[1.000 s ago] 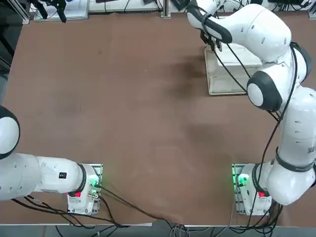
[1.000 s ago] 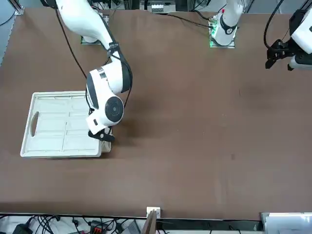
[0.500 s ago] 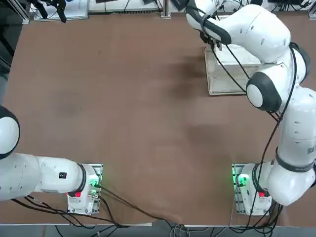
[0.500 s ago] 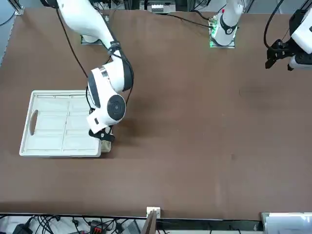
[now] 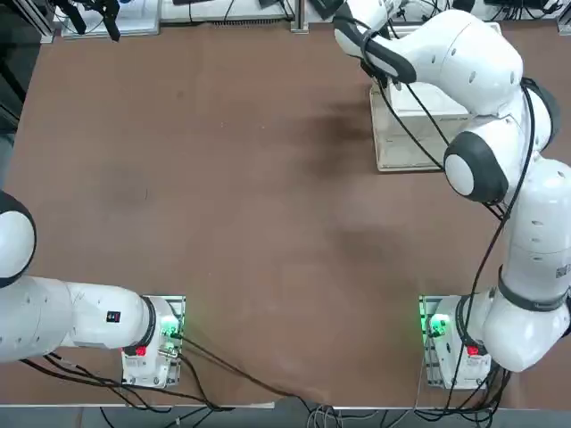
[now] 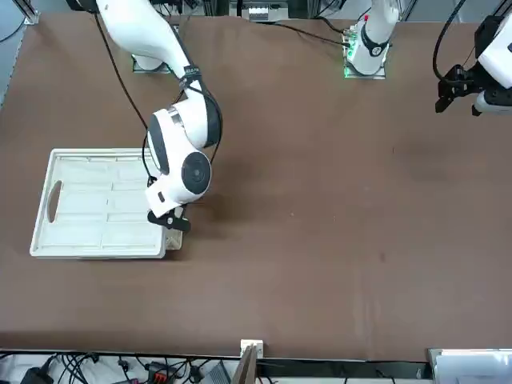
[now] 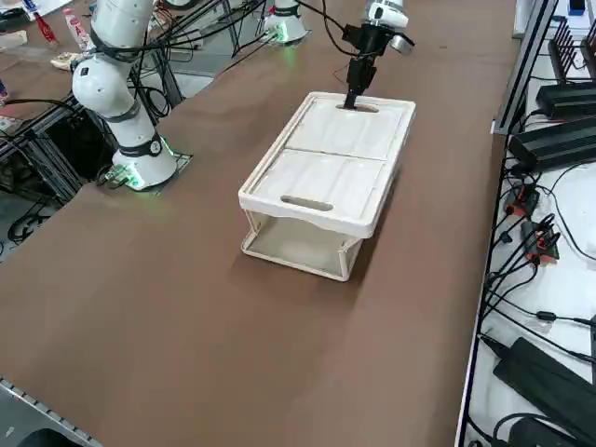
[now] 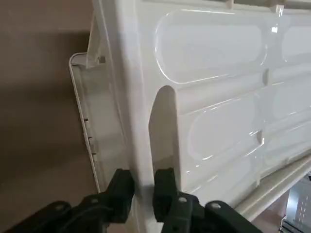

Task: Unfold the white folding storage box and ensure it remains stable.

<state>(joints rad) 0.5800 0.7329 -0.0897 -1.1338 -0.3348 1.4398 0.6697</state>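
even overhead light, soft shadows on the table (image 5: pixel 223 178), glare on plastic.

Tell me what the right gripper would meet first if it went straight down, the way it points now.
The right gripper is shut on the rim of the white folding storage box, at a handle cut-out. Going further down, it would probably meet the box's folded panels first, then the table below them; depth is unclear.

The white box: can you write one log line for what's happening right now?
right tool: shut on rim at handle cut-out | white folding storage box: rim lifted off base, partly unfolded | table: box's base resting
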